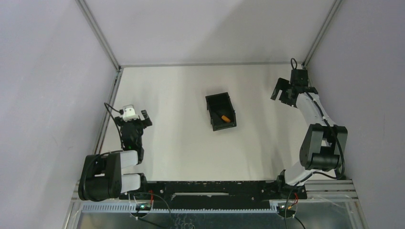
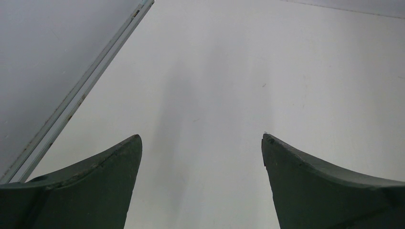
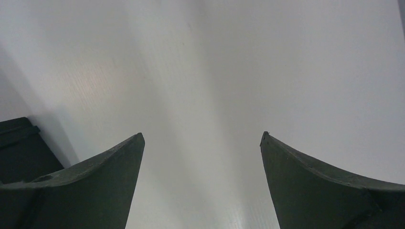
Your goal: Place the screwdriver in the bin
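Observation:
The black bin stands on the white table near the middle of the top view. The screwdriver lies inside it, its orange handle showing against the bin floor. My left gripper is open and empty at the table's left side, far from the bin; its wrist view shows only bare table between the fingers. My right gripper is open and empty to the right of the bin, apart from it. In the right wrist view a corner of the bin shows at the left edge.
A metal frame rail runs along the table's left edge beside the grey wall. Grey walls close the table at the back and both sides. The arm bases stand at the near edge.

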You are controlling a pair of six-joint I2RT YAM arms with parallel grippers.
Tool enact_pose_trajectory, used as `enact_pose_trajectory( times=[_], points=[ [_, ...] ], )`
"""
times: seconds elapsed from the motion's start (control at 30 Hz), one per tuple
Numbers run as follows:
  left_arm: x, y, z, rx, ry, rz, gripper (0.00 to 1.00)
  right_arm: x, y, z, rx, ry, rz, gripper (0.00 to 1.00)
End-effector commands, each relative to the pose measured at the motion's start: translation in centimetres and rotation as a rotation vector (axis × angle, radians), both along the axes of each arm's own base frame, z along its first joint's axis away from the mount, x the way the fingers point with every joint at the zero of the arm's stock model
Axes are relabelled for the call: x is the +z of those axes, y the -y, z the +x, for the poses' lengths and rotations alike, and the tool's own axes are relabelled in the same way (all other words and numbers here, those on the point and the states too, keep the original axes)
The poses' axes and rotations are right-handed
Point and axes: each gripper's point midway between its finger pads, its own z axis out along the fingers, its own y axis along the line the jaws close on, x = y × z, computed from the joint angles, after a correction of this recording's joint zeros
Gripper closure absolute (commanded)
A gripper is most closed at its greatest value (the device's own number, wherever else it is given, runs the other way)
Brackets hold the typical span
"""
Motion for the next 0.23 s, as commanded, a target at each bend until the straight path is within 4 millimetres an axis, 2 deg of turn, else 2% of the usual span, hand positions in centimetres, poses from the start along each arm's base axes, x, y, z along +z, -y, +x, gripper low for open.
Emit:
enact_pose_trajectory(
  times=[0.0,0.2],
  points=[
    [2.97,-0.13,1.16,0.004,0.085,0.024,0.0,1.37,-0.55,0.9,0.012,0.061,0.002,0.0],
    [2.97,-0.11,1.16,0.003,0.085,0.024,0.0,1.6,-0.74,0.88,0.014,0.086,-0.02,0.0]
  ],
)
